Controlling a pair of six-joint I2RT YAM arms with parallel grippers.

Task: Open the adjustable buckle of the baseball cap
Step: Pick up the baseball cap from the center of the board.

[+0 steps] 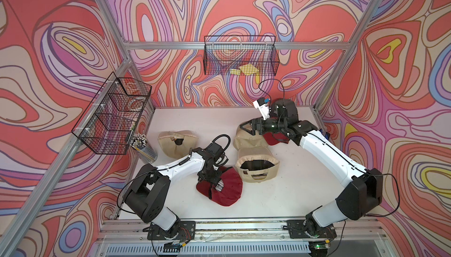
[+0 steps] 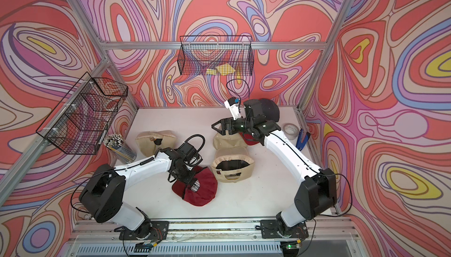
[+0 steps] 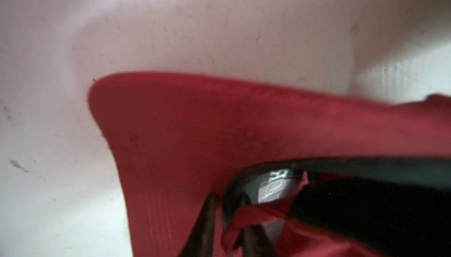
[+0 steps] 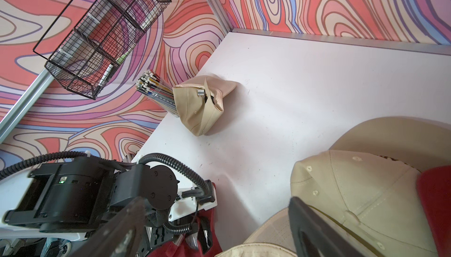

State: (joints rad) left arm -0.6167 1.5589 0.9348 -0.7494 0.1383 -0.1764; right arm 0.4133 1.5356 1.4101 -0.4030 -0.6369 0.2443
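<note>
Because the left gripper [image 1: 218,186] is down on the red cap [image 1: 230,192], which lies on the table [image 1: 292,194] near the front and just beside a tan cap [image 1: 257,168], the step in hand seems to be the pull on the strap [image 3: 253,210]. In the left wrist view the jaws are closed almost fully, and the thin red strap passes between the two fingers [image 3: 210,219], close under the metal buckle [image 3: 271,186]. The pinch looks small and sits near the strap's edge, so I judge that it can slip. To do this step well, the pull should go along the line of the strap, away from the buckle, and slowly, so that the band slides through the metal part and does not jam in it. A pull upward would probably only lift the whole cap, because the cap is light and nothing presses it down. The right gripper [image 1: 246,128] hangs wide open and holds nothing, well apart at the back, above the other caps. It would help if this gripper came to press the crown or the brim before the pull grows strong. Whether the buckle is already loose I cannot tell, since the picture is blurred there.
</note>
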